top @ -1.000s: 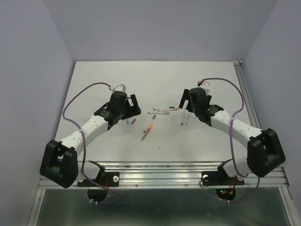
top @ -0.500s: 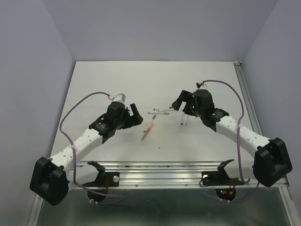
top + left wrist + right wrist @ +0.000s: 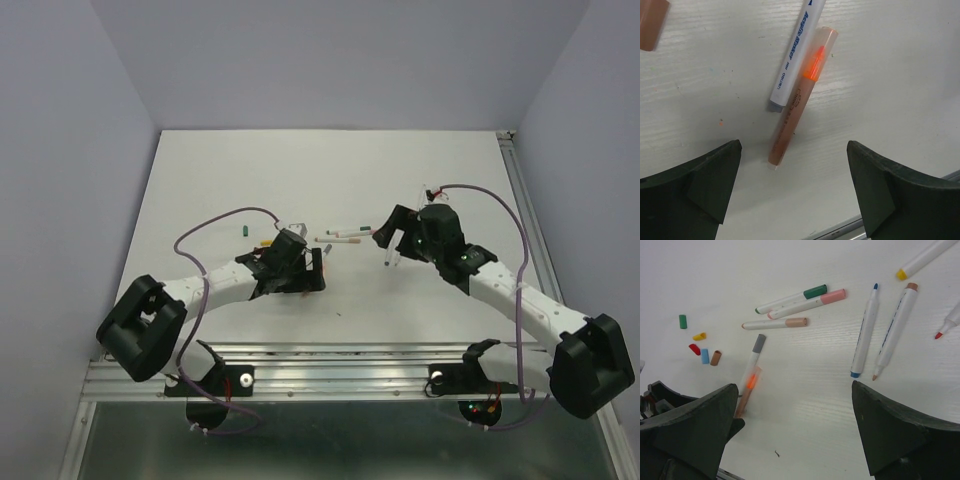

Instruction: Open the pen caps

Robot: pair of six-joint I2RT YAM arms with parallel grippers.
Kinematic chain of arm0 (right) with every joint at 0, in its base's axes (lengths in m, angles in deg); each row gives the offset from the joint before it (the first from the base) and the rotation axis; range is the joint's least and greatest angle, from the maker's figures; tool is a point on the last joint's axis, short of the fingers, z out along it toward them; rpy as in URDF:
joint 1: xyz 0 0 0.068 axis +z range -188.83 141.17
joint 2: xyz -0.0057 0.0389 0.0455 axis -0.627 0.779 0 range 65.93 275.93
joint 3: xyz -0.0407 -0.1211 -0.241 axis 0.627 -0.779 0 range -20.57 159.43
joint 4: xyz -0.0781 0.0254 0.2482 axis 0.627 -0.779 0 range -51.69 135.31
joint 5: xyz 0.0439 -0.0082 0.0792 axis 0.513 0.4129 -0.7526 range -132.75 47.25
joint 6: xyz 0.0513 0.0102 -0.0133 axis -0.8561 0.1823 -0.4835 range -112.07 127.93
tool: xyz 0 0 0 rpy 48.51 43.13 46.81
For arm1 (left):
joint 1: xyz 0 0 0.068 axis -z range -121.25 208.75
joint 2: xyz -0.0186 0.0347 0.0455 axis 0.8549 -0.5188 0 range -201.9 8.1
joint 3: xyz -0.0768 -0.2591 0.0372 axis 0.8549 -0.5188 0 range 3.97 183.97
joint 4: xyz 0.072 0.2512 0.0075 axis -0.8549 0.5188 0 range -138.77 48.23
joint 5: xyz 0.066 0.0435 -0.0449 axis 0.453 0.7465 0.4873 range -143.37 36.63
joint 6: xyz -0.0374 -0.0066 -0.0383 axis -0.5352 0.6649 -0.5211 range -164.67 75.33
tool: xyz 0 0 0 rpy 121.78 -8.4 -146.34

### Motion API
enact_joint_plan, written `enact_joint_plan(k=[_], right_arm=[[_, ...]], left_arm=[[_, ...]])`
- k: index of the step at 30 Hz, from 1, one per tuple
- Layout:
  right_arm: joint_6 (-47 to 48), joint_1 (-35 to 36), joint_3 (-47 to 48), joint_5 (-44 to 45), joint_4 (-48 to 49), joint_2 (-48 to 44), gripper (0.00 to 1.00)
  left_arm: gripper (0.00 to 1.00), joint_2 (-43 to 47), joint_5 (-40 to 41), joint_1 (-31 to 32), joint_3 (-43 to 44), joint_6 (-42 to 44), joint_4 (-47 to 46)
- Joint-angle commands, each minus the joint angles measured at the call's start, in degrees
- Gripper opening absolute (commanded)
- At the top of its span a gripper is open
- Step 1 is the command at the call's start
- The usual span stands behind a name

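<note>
left jaws: spread wide, holding nothing, low over the desk. in the left wrist view an orange pen lies on the desk between the two fingers, touching neither; a white pen with a grey end lies against it.

pen caps, loose: five lie on the desk left of the pens, close together. they are a green cap, yellow cap, red cap, blue cap and brown cap.

centre: three pens lie with their caps on. the green-capped pen and pink-capped pen lie side by side, the tan-capped pen just below them.

right jaws: spread wide, empty, above the desk.

right: a blue-tipped pen and a brown-tipped pen lie uncapped, side by side. a yellow-ended pen lies at the upper right, and a red-tipped pen is cut off by the right edge.
</note>
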Motion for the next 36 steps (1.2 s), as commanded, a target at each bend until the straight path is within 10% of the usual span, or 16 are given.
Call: enact_joint_plan(k=[1, 17, 36], right_arm=[[0.5, -0.2, -1.6, 1.7, -0.4, -1.8, 1.0], [0.8, -0.2, -1.7, 3.8, -0.4, 0.8, 1.0], [1.5, -0.2, -2.0, 7.9, -4.1, -2.6, 1.0]], left_arm=[[0.99, -1.2, 0.3, 1.1, 2.6, 1.6, -2.2], [0.95, -4.6, -0.6, 5.8, 5.5, -0.3, -2.3], [0.63, -18.1, 6.4, 12.0, 14.2, -0.7, 4.7]])
